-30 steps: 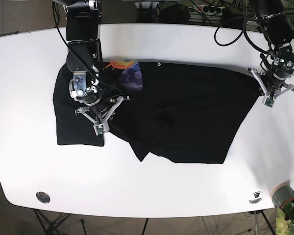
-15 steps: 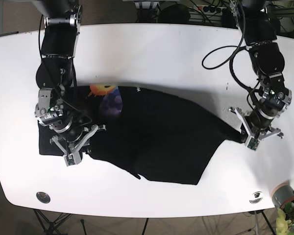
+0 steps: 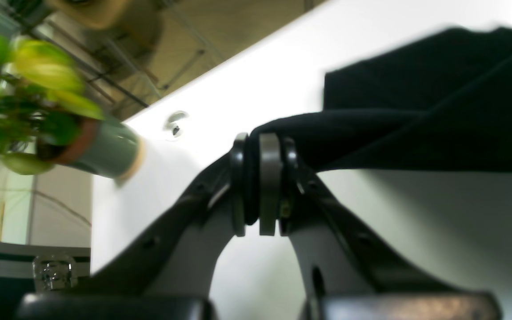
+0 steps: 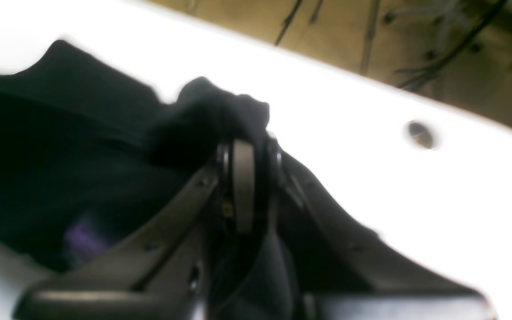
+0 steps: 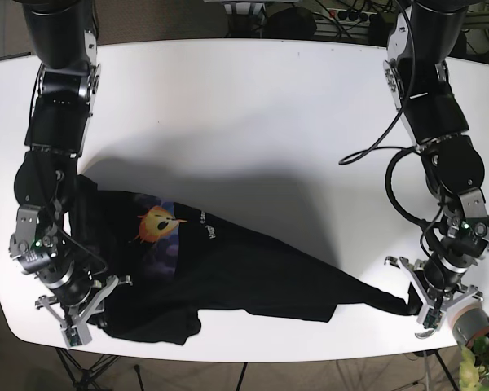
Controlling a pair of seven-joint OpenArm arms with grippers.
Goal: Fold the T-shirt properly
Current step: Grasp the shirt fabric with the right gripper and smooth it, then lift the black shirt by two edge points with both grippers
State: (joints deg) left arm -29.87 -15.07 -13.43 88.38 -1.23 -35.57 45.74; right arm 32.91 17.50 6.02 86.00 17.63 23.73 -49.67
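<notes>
The black T-shirt (image 5: 244,277) hangs stretched in the air above the table's front edge, its orange and purple print (image 5: 159,224) facing up. My left gripper (image 5: 420,314) is at the shirt's right end, shut on a pinched corner of the cloth. In the left wrist view the left gripper (image 3: 262,146) clamps a black fold of the T-shirt (image 3: 416,111). My right gripper (image 5: 85,319) is at the shirt's left end. The right wrist view shows the right gripper (image 4: 245,151) shut on the bunched T-shirt (image 4: 202,120).
A grey plant pot (image 5: 471,326) with green leaves stands off the table's front right corner, close to the left gripper, and the pot (image 3: 100,149) also shows in the left wrist view. The white table (image 5: 253,114) has small round holes (image 4: 420,133) near its front edge.
Both grippers have lifted the T-shirt and carried it from the table's middle toward the front edge. The shirt is now stretched longer and narrower between them, and its print has shifted left and forward.
</notes>
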